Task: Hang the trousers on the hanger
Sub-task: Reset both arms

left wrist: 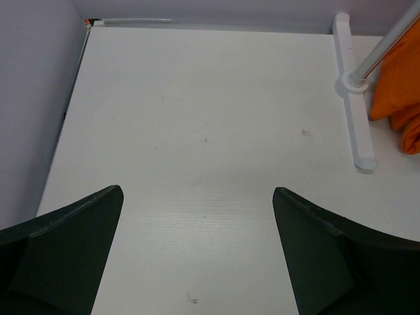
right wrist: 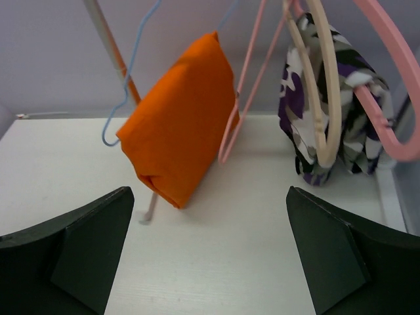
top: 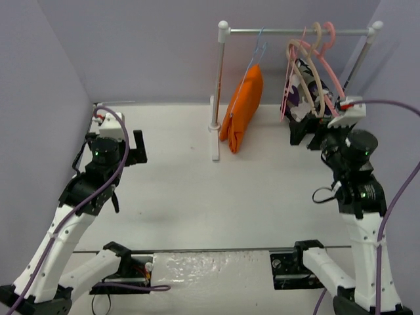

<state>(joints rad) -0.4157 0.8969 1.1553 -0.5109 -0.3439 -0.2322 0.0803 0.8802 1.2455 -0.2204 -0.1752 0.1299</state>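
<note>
Right tool (right wrist: 210, 191) spread, clear of trousers (right wrist: 180, 131) hanging ahead on hanger (right wrist: 131, 65).

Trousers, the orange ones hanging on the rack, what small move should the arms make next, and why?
Probably nothing beyond drawing both arms back. The trousers appear draped on the light-blue hanger, which hooks on the rail, so the job looks done. The left gripper and right gripper are open, empty and clear of the cloth.
</note>
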